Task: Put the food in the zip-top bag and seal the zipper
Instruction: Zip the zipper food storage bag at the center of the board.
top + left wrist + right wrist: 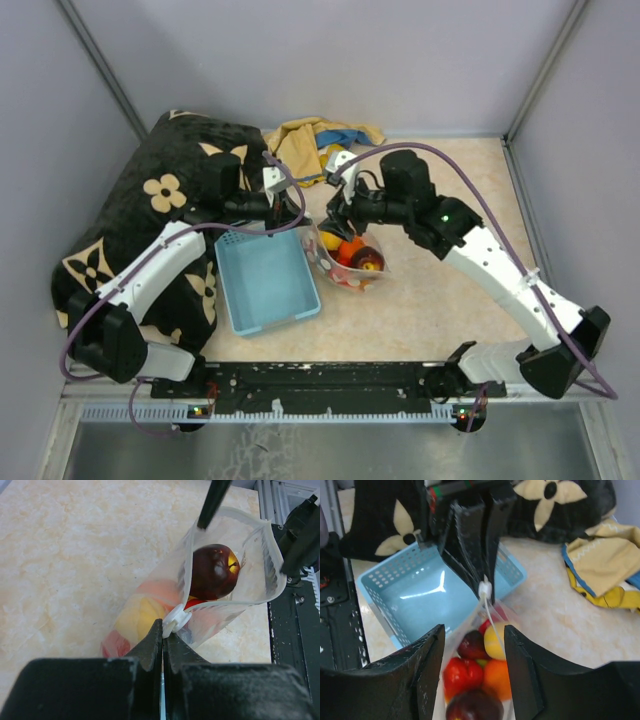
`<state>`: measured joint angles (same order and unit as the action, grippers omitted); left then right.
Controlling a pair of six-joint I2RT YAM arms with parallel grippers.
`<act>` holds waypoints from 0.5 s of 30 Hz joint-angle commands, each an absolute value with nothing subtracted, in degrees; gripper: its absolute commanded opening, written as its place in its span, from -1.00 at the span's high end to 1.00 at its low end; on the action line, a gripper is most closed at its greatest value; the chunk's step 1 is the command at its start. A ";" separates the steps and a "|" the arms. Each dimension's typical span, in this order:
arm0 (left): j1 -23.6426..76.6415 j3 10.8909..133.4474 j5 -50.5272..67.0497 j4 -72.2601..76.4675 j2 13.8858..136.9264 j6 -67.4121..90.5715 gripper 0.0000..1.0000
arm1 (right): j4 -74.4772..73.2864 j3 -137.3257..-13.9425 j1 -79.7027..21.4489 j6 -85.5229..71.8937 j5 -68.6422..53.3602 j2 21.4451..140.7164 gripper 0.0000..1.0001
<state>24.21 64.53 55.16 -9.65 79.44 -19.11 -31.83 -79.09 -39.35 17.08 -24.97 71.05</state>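
Observation:
The clear zip-top bag (pixel 338 262) lies on the table right of the basket, its mouth open. It holds the food (pixel 356 256): dark maroon (pixel 214 572), red (pixel 461 672), orange (pixel 496 677) and yellow (pixel 496 640) toy fruits. My left gripper (pixel 163 627) is shut on the white slider (pixel 177 618) of the zipper (pixel 235 514) at one end of the mouth. My right gripper (pixel 476 632) is open, its fingers (pixel 427 665) straddling the bag's mouth over the fruits. In the top view the left gripper (pixel 300 225) and right gripper (pixel 340 215) meet over the bag.
A light-blue basket (pixel 265 280) stands just left of the bag. A black flowered cloth (pixel 150 200) covers the far left. A yellow and blue cloth (pixel 310 140) lies at the back. The black base rail (pixel 330 378) runs along the near edge.

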 commanded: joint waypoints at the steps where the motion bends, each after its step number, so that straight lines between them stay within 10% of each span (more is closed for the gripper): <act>1: 23.97 67.14 57.03 -9.91 79.46 -18.33 1.00 | -19.02 -78.78 -42.41 12.22 -26.25 73.95 -0.02; 15: 24.08 67.63 57.61 -9.89 79.80 -17.67 1.00 | -11.59 -74.94 -42.93 10.19 -23.62 77.84 0.24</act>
<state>24.23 65.14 55.61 -10.31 79.50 -18.24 -15.86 -74.96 -42.59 10.68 -23.83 76.82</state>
